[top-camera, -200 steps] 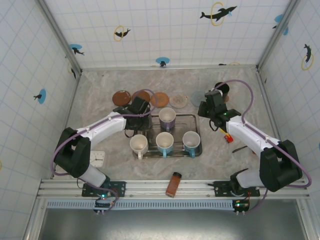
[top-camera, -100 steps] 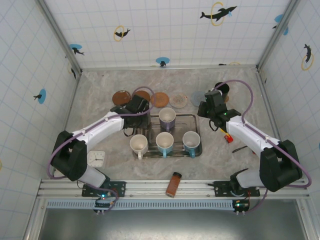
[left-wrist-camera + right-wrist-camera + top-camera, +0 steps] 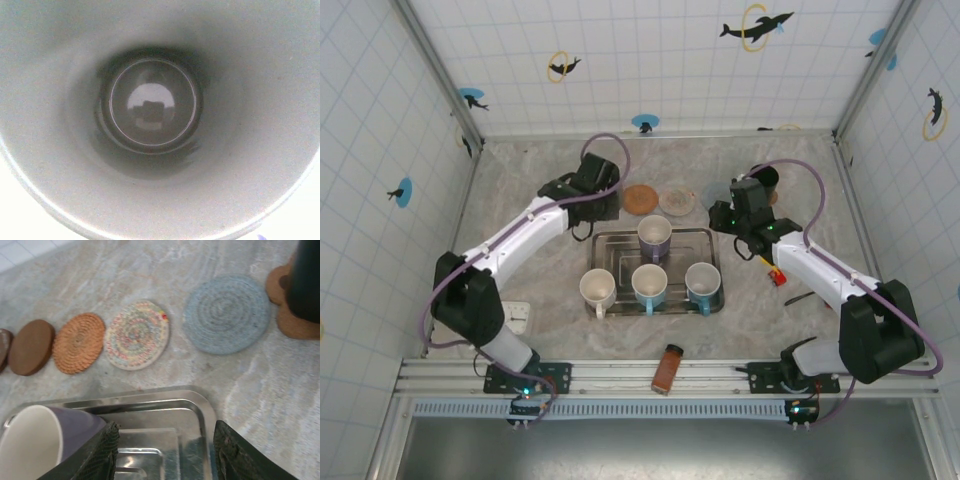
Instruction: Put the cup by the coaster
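Glossy grey round cup [image 3: 150,165] interior; left gripper [image 3: 594,196] clamped on it; right gripper [image 3: 166,442] half-open above steel tray [image 3: 197,402].

The cup [image 3: 150,165] is seen straight down its mouth, with a pale grey inside and a glossy round bottom, and is held upright just beyond the far left corner of the tray [image 3: 170,411]. Five round coasters are laid in a row behind the tray's far edge: two dark brown coasters [image 3: 31,347], an orange woven coaster [image 3: 78,343], a pale multicoloured coaster [image 3: 136,334] and a blue-grey coaster [image 3: 226,313].
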